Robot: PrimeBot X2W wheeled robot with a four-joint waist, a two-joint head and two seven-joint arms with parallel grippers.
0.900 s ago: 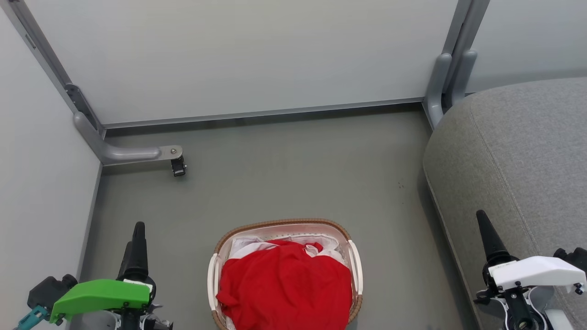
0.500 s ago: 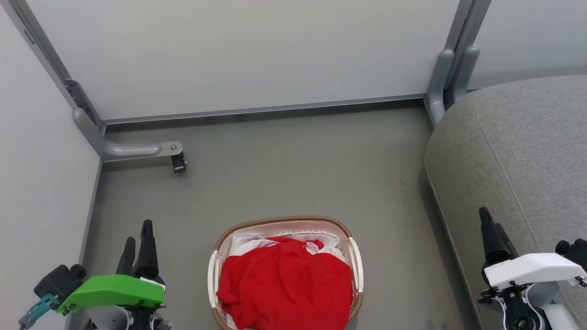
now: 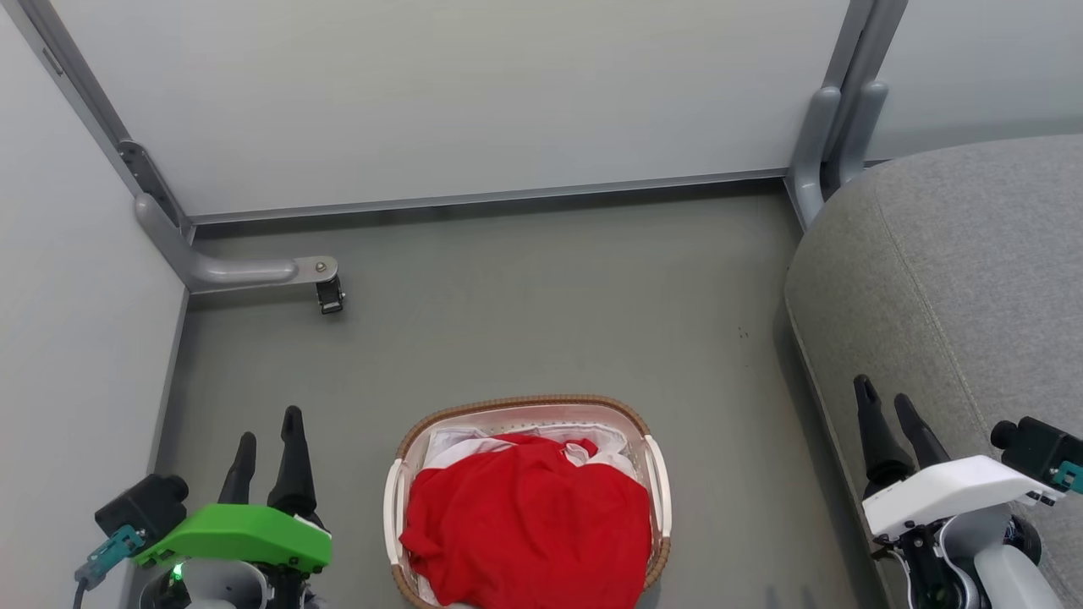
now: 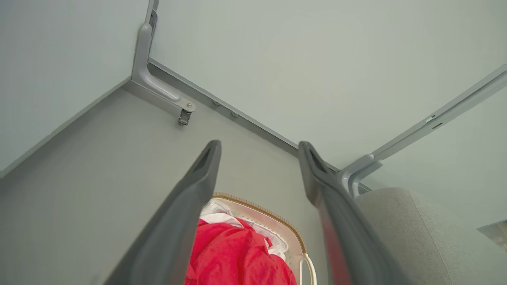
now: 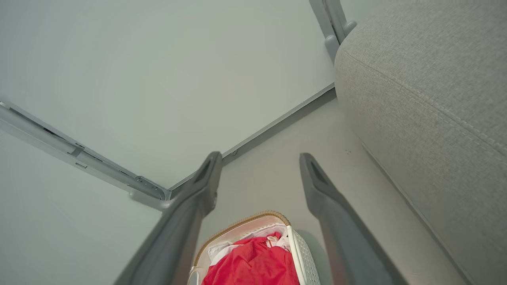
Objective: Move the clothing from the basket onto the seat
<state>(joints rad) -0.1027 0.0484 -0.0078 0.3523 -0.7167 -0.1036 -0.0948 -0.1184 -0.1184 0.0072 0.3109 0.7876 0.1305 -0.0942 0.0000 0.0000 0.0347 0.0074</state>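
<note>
1. Red clothing (image 3: 529,524) with white bands lies heaped in the basket.
2. White oval basket (image 3: 656,499), brown-rimmed, stands on the floor.
3. Grey seat (image 3: 964,279) lies to its right, apart.

- Plain grey floor (image 3: 541,304), edged by pale panels (image 3: 440,101) at the far side and left.
- The basket (image 3: 525,403) stands on it, lower middle.
- The seat (image 3: 956,271) at the right, apart from the basket.
- A grey metal foot (image 3: 245,272) with a small caster (image 3: 330,298), far left.
</note>
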